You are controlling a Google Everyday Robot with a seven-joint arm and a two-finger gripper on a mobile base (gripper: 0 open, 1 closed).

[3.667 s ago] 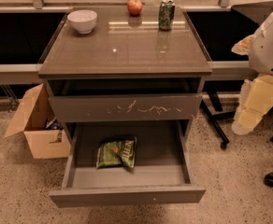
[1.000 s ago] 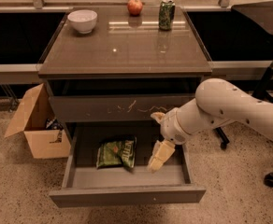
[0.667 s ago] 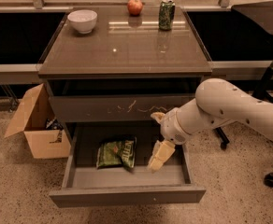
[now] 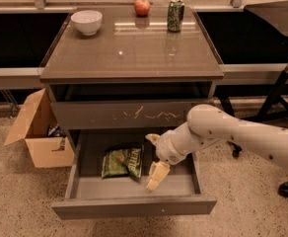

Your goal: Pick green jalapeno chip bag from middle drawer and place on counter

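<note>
Centrally, grey cabinet with the counter [image 4: 129,53] as its glossy grey-brown top, reflective, seen from above and in front. Below the top, a shut drawer front [image 4: 129,115] with whitish scratches. Under that, the middle drawer [image 4: 134,207] stands open toward the camera, plain front panel with a tiny pale dot at centre. White robot arm [image 4: 242,137] comes in from the right edge, reaching down-left over the open drawer. Cardboard box [image 4: 40,147] on the speckled floor [image 4: 16,201] just left of the cabinet, flaps open, some stuff inside, can't tell what. The green jalapeno chip bag [image 4: 122,161] lies flat on the drawer bottom, left of centre, lettering up. Gripper [image 4: 156,174], cream-coloured, hangs inside the drawer just right of the bag, pointing down; contact with the bag can't be told, but it is parted. On the counter's back edge: white bowl [image 4: 87,21] at left, green patterned can [image 4: 175,15] at right, red apple [image 4: 142,6] between them, beside the can.
</note>
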